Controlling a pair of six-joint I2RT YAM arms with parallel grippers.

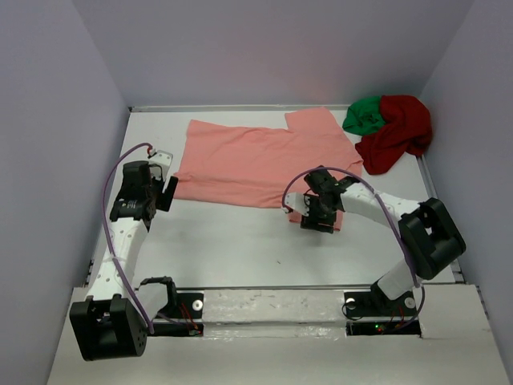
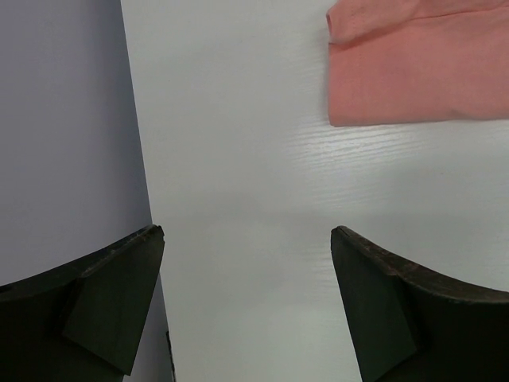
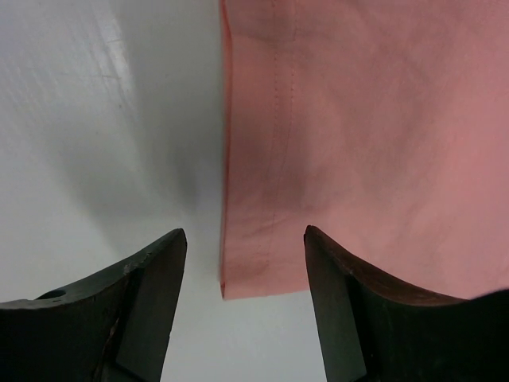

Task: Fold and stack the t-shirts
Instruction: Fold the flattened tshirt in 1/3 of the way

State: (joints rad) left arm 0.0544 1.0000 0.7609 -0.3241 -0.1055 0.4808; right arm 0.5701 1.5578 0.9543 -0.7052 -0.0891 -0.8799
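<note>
Pale lilac walls (image 1: 48,120) box in a white, faintly grained bench (image 1: 232,241). The salmon-pink t-shirt (image 1: 256,164) lies spread across the upper middle, probably flattened for folding. The other 2, the dark red t-shirt (image 1: 401,128) and green t-shirt (image 1: 362,116), wait bunched at upper right. The right end effector (image 3: 245,239), wide, straddles the salmon-pink hem corner, seemingly to pinch it. The left end effector (image 2: 246,239), also wide, hangs over bare bench.
</note>
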